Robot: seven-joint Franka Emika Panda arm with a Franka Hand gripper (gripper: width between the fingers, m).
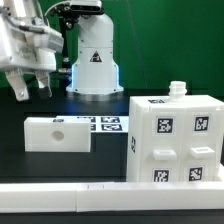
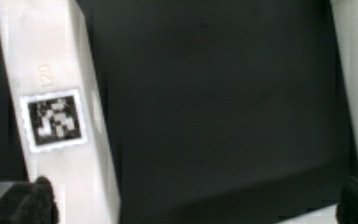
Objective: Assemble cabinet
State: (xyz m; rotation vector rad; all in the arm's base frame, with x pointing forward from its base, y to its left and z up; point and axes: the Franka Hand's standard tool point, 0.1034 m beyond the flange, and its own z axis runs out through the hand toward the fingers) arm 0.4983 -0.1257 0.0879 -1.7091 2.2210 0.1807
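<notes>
No readable writing, only black-and-white square tags on the boxy white plastic cabinet point(image 1: 175, 140) at the exterior view's right on the black tabletop point(image 1: 35, 165). The end effector point(image 1: 28, 92) hangs open, empty, well apart. The wrist view also shows a tagged white strip point(image 2: 60, 110).

white tagged part point(image 2: 48, 90) | black table point(image 2: 220, 110) | gripper point(image 2: 185, 200) spread wide

Cabinet part point(image 2: 43, 70) blurred, cut off by edges
</notes>
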